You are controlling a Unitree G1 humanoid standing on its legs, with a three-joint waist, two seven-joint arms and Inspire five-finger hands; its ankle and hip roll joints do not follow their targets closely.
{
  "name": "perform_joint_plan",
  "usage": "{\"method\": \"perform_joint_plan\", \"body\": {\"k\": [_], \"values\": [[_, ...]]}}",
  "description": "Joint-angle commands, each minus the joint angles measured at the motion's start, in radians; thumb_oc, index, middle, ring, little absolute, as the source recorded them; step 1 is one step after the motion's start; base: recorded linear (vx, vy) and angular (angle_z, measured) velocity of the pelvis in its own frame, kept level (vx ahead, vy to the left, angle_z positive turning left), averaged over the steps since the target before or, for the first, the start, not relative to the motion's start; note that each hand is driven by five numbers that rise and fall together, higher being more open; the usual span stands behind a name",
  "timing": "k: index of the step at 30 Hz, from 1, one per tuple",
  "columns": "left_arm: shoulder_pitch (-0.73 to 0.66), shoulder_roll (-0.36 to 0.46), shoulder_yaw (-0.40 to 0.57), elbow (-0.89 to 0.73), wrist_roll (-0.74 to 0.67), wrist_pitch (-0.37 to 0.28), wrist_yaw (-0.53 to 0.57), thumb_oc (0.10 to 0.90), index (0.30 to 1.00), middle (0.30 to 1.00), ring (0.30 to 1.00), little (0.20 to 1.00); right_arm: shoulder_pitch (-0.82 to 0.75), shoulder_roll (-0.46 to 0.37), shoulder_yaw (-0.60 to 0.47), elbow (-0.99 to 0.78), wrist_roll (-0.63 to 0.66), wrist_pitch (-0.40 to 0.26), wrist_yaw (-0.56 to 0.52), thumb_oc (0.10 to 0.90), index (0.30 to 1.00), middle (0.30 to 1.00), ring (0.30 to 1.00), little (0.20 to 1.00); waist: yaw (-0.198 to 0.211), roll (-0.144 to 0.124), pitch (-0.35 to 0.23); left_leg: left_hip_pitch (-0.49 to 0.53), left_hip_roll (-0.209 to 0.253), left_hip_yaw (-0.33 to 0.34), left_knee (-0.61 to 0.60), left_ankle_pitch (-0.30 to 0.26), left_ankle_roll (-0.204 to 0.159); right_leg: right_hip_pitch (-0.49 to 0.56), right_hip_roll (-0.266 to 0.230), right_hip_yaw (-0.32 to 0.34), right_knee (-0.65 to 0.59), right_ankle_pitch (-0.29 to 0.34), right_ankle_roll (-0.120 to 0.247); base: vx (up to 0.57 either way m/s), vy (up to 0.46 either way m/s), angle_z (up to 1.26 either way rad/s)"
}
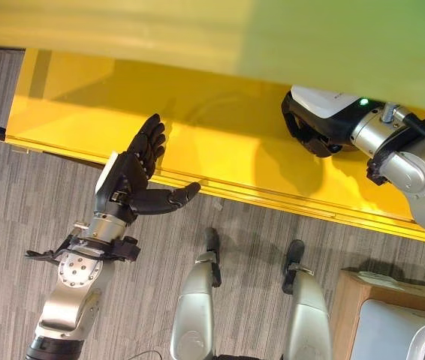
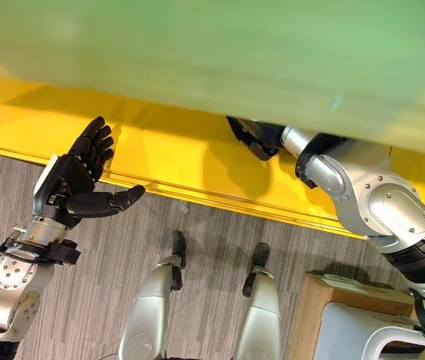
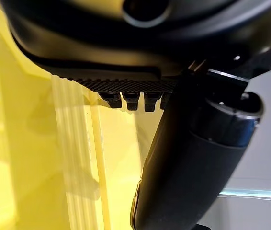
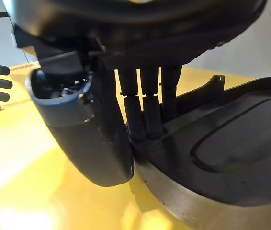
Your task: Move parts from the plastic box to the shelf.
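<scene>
Upper right of frame: right hand [image 1: 314, 131] gripping a dark part [image 4: 231, 153] over the yellow shelf [image 1: 220, 154], being set down, not released; left hand [image 1: 139, 169] spread wide, empty, centre left.

I seem to be in a workshop or storeroom. I see a yellow shelf [image 1: 197, 142] over grey floor [image 1: 17, 202]. A cardboard box [image 1: 370, 296] stands nearby.

Two shiny silver arms with little round screws end in black hands: left hand [image 1: 139, 166], right hand [image 1: 311, 129].
</scene>
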State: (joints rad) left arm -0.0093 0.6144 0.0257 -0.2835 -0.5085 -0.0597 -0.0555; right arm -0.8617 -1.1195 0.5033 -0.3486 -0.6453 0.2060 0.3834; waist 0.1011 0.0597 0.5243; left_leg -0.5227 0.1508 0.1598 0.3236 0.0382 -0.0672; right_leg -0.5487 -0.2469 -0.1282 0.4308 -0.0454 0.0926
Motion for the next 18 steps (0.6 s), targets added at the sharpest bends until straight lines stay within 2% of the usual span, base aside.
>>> {"method": "perform_joint_plan", "body": {"k": [1, 8, 13, 18], "values": [[0.114, 0.023, -0.129, 0.019, -0.044, 0.127, -0.091, 0.900, 1.000, 1.000, 1.000, 1.000, -0.190, -0.081, -0.022, -0.131, -0.024, -0.012, -0.049, 0.900, 1.000, 1.000, 1.000, 1.000, -0.033, 0.008, -0.004, 0.050, -0.006, -0.002, 0.024, -0.089, 0.008, 0.045, 0.038, -0.033, 0.016, -0.066, -0.008, 0.00, 0.000, 0.00], [0.112, 0.020, -0.136, 0.017, -0.038, 0.123, -0.084, 0.900, 1.000, 1.000, 1.000, 1.000, -0.179, -0.080, -0.026, -0.129, -0.021, 0.016, -0.068, 0.900, 1.000, 1.000, 1.000, 1.000, -0.036, 0.008, -0.004, 0.048, -0.006, -0.003, 0.023, -0.086, 0.008, 0.043, 0.039, -0.030, 0.012, -0.062, -0.007, 0.00, 0.000, 0.00], [0.114, 0.016, -0.136, 0.015, -0.036, 0.123, -0.084, 0.900, 1.000, 1.000, 1.000, 1.000, -0.147, -0.058, -0.057, -0.122, 0.061, 0.087, -0.122, 0.900, 1.000, 1.000, 1.000, 1.000, -0.040, 0.010, -0.004, 0.054, -0.007, 0.000, 0.018, -0.086, 0.007, 0.046, 0.039, -0.029, 0.009, -0.063, -0.008, 0.00, 0.000, 0.00], [0.105, 0.011, -0.138, 0.010, -0.040, 0.129, -0.078, 0.900, 1.000, 1.000, 1.000, 1.000, -0.116, -0.023, -0.105, -0.117, 0.029, 0.061, -0.141, 0.900, 1.000, 1.000, 1.000, 1.000, -0.045, 0.014, -0.004, 0.053, -0.010, 0.001, 0.021, -0.089, 0.008, 0.043, 0.039, -0.026, 0.014, -0.065, -0.010, 0.00, 0.000, 0.00]]}}
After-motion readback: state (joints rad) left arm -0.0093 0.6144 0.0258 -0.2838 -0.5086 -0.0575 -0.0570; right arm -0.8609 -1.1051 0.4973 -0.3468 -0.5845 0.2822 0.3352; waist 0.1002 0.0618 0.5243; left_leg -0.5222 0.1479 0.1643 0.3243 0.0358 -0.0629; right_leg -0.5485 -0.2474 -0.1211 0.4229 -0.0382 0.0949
